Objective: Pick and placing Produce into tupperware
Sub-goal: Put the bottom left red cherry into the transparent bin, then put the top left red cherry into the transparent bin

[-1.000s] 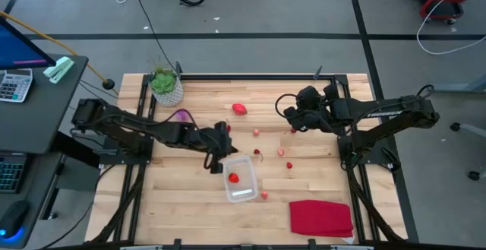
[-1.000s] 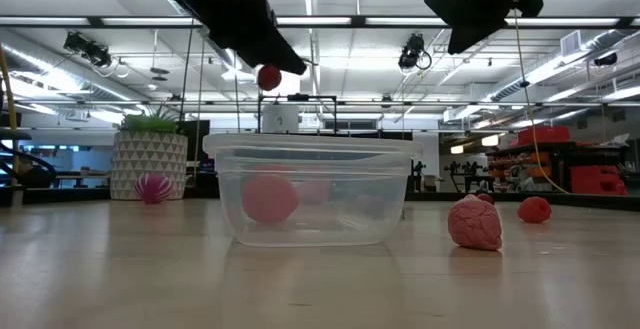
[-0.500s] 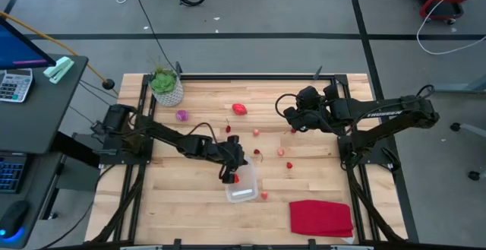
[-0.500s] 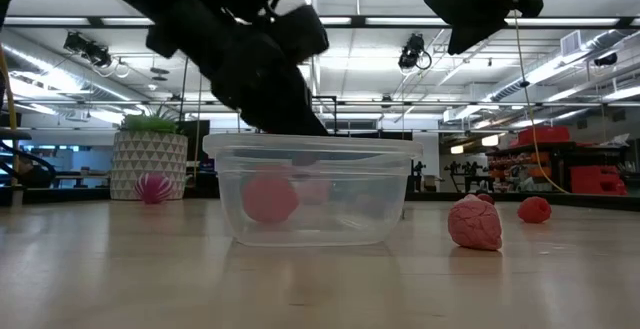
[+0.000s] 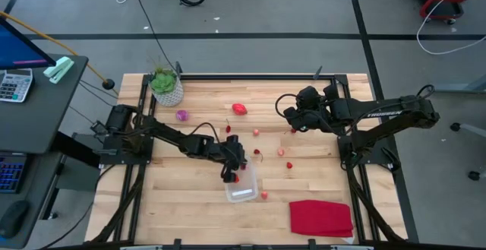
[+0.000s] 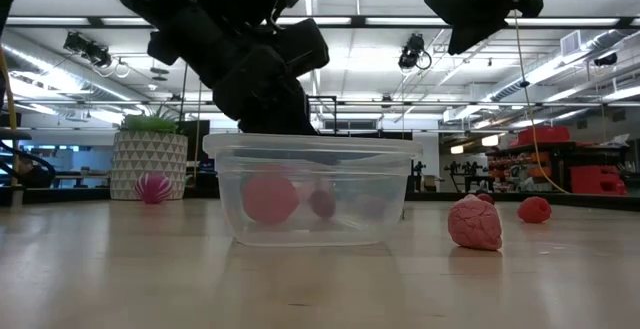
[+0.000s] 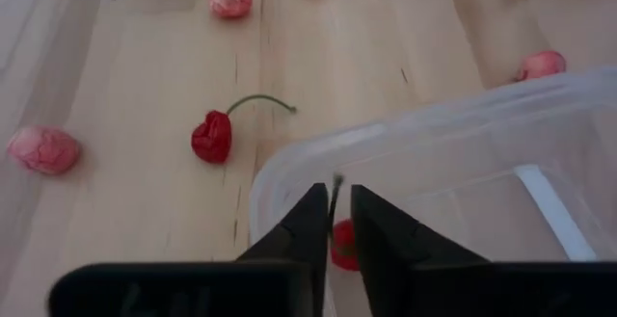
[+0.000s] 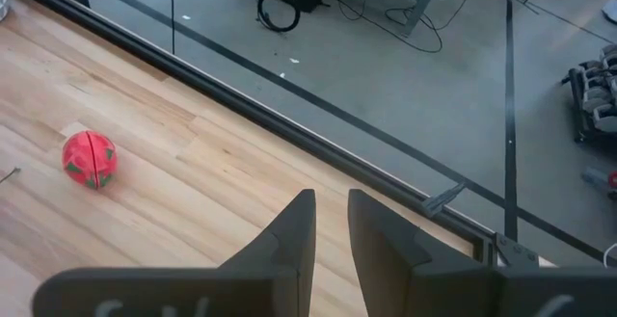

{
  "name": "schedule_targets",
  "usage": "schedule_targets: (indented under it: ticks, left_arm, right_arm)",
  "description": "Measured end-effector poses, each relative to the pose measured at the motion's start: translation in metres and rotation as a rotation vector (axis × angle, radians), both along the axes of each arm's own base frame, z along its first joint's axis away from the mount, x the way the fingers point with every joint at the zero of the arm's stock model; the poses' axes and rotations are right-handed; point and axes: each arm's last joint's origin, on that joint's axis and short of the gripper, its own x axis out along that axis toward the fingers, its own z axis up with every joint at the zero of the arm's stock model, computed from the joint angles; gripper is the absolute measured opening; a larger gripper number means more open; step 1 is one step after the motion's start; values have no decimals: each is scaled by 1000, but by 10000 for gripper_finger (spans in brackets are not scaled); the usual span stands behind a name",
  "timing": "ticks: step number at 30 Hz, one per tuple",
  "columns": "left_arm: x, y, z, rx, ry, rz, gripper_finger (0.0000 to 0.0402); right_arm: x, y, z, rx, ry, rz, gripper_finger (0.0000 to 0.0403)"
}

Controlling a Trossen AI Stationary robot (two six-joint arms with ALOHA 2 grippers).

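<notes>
The clear tupperware (image 5: 240, 183) stands near the middle of the table and holds a pink-red piece (image 6: 270, 197). My left gripper (image 5: 231, 170) reaches down into its far left corner, letting go of a small red cherry (image 6: 322, 204). Loose produce lies beyond on the table: a larger red piece (image 5: 239, 109), a purple piece (image 5: 181, 115), a stemmed cherry (image 7: 212, 136) and several tiny red-pink pieces such as (image 5: 280, 151). My right gripper (image 5: 292, 115) hangs part open and holding nothing above the far right part of the table, with the larger red piece (image 8: 89, 159) ahead of it. My left gripper is opening, with the cherry's thin stem (image 7: 335, 190) loose between its two fingertips, coming from above and pointing down. The cherry's red body (image 7: 342, 245) hangs below the fingers inside the tupperware. Whether it rests on the container's floor cannot be told.
A flat red cloth (image 5: 320, 218) lies at the near right corner. A green plant in a white pot (image 5: 166, 87) stands at the far left corner. One tiny red piece (image 5: 264, 195) lies just right of the tupperware. Bare wood is to the near left.
My left gripper has moved right and toward the near edge, over the tupperware, and gone down into it, now opening. The cherry, which hung above the container's rim a second ago, now sits inside its walls. In the last half second the arm barely moved.
</notes>
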Motion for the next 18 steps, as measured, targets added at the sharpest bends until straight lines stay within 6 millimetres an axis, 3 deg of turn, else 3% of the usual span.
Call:
schedule_targets:
  ticks: [8, 18]
  left_arm:
    - [0, 2, 5, 36, -20, -25, 98]
    - [-12, 19, 47, 73, -82, -17, 84]
  right_arm:
    - [0, 0, 0, 0, 1, 0, 73]
    - [0, 0, 0, 0, 3, 0, 73]
